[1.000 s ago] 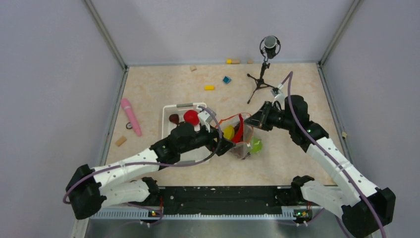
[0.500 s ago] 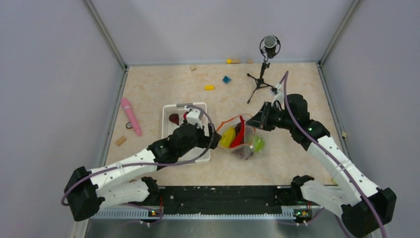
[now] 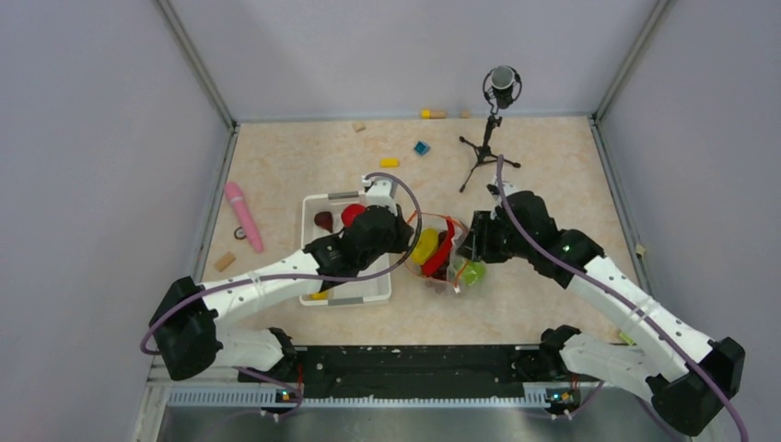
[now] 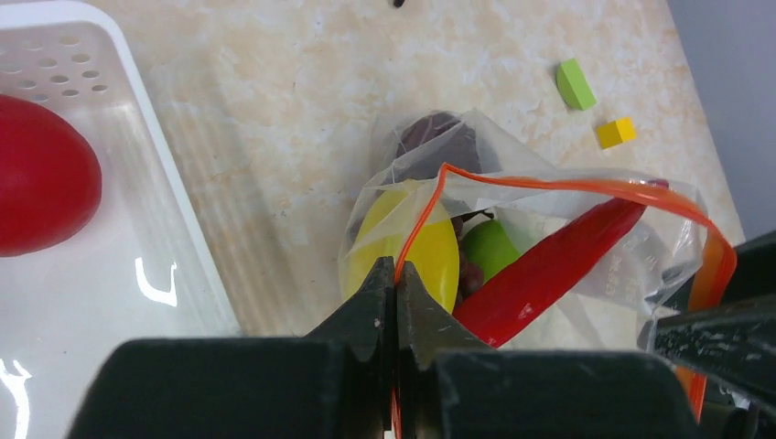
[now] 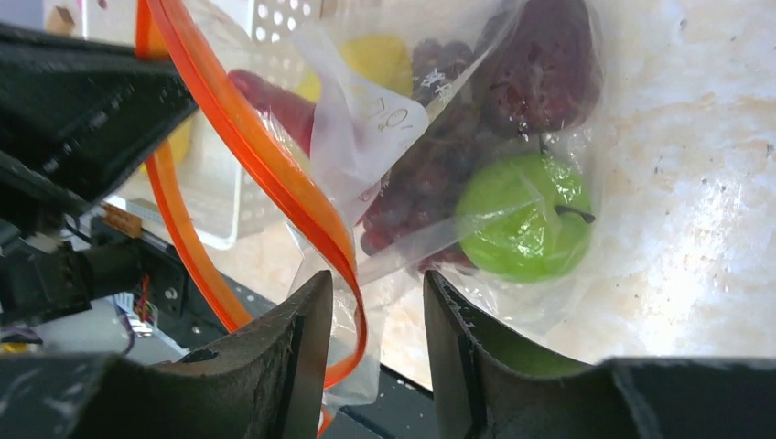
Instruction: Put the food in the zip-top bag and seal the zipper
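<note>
The zip-top bag (image 3: 458, 273) lies right of the white basket (image 3: 311, 204), mouth gaping. Inside it are a yellow piece (image 4: 416, 247), a red chili (image 4: 549, 270), a green fruit (image 5: 522, 215), dark grapes (image 5: 412, 192) and a maroon fruit (image 5: 540, 69). My left gripper (image 4: 397, 274) is shut on the orange-red zipper (image 4: 567, 186) at the mouth's left end. My right gripper (image 5: 375, 283) is open, its jaws straddling the zipper (image 5: 256, 155) and bag film at the other end without pinching them. A red apple (image 3: 352, 214) and a second maroon fruit (image 3: 323, 221) sit in the basket.
A pink stick (image 3: 244, 216) lies left of the basket. A microphone on a tripod (image 3: 493, 129) stands behind the bag. Small blocks lie about: yellow (image 3: 390, 163), blue (image 3: 422, 147), and a green one (image 4: 575, 82) near the right wall.
My left gripper shut on the zipper. The right gripper opened, let go of the bag's rim and shifted toward the front and down.
</note>
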Robot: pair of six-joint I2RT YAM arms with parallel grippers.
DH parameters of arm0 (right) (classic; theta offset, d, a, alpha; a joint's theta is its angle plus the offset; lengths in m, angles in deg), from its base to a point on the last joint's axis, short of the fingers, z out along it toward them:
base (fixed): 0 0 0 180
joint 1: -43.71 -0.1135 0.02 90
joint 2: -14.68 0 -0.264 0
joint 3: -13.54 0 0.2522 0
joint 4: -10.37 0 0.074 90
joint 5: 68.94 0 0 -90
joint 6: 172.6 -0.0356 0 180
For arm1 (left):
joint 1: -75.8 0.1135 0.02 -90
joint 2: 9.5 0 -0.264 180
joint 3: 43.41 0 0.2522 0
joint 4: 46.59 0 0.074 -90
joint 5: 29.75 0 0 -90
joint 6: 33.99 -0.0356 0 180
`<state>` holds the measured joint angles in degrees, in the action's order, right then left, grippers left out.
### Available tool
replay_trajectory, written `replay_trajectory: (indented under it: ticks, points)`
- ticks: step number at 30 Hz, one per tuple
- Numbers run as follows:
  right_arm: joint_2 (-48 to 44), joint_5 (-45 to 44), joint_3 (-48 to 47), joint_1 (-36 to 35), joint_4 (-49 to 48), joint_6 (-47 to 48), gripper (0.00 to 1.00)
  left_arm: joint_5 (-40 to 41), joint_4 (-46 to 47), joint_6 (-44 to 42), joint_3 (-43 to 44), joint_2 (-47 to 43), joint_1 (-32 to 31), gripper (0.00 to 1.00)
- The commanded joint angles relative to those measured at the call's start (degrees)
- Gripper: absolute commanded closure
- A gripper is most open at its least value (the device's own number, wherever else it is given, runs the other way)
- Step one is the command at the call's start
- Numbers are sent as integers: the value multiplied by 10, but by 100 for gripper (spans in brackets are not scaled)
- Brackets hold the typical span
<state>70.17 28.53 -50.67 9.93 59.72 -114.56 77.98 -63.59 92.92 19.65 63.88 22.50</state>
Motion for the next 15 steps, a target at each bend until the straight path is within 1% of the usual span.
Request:
replay_trajectory:
  ticks: [1, 2, 7, 15]
  points:
    - [-28, -73, -5, -46, 28, -21, 58, 48, -14, 50, 40, -16, -1, 100]
    - [-35, -87, 2, -55, 29, -29, 58, 56, -24, 56, 46, -18, -1, 100]
    - [-53, -99, 29, -85, 33, -56, 57, 79, -60, 83, 77, -15, -1, 100]
    - [-41, -126, 46, -161, 7, -97, 58, 106, -88, 110, 116, -7, -1, 100]
